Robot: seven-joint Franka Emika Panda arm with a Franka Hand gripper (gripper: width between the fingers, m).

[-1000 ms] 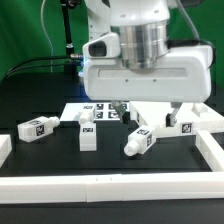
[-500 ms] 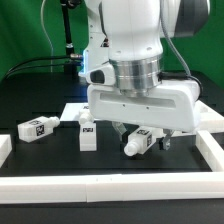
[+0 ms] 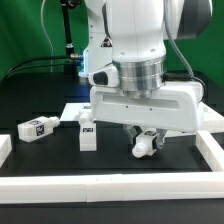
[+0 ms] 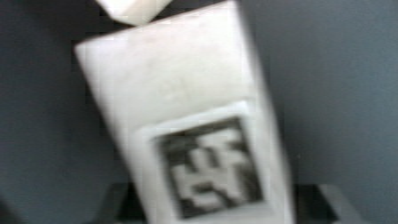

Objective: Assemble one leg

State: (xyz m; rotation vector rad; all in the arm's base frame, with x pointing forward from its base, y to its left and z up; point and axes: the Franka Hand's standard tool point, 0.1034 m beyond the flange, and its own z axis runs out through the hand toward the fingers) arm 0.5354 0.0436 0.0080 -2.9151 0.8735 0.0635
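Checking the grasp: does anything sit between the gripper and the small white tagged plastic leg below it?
Nothing visible does: the small white stubby plastic leg lies right at the gripper, unobstructed in the wrist view.

Your exterior view sits low and close, looking across the table (image 3: 45, 165) at the arm (image 3: 135, 40). Wrist view: very near, filled by the leg (image 4: 178, 110) (image 3: 146, 146), which both views share.

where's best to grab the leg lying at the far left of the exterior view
Grip the lying leg across its two long sides near mid-length, coming straight down from above. It lies flat, so its straight parallel sides are exposed for two fingers, and it sits apart from the other legs.
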